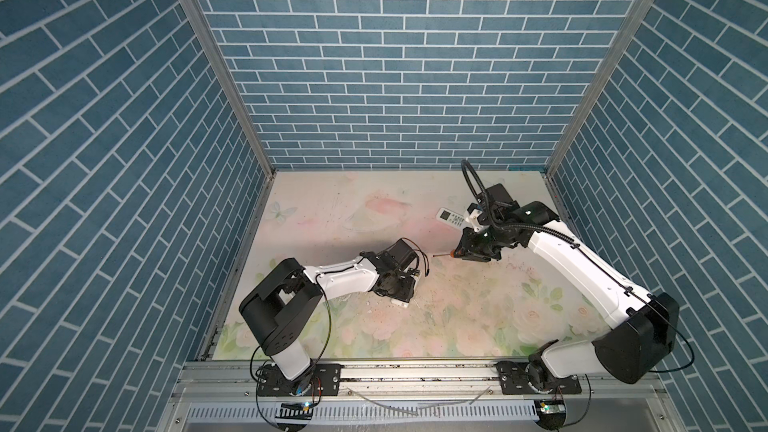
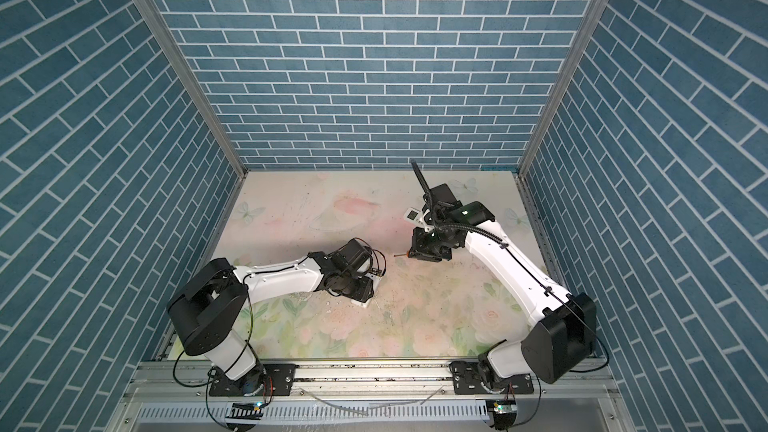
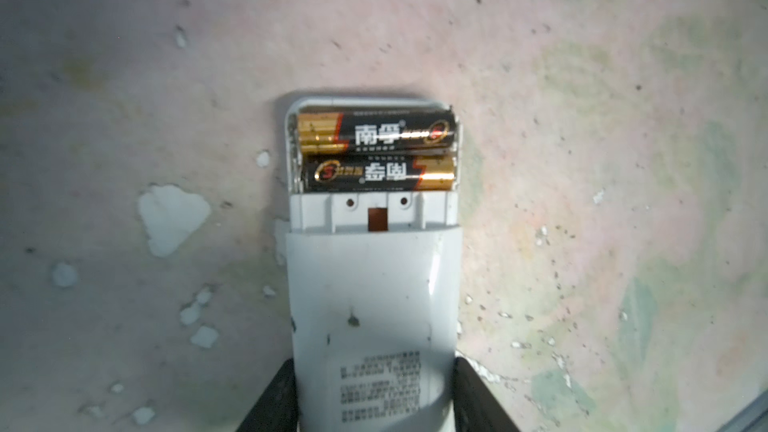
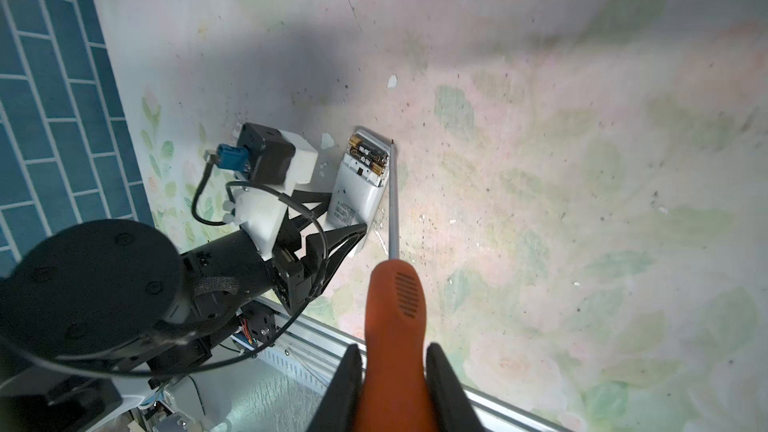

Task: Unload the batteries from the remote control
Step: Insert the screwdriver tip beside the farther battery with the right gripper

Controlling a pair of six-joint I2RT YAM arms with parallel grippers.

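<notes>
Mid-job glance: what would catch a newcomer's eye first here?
Two black-and-gold batteries sit side by side in the open compartment of the white remote control, gripped at its other end by the left gripper. The right gripper holds an orange-handled screwdriver, shaft aimed toward the remote but apart from it.

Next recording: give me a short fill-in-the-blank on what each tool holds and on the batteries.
1. The left tool grips the remote control, whose exposed batteries number ___.
2. Their gold ends point ___ ways.
3. The right tool is shut on a screwdriver with an ___ handle.

Missing words: two; opposite; orange.
</notes>
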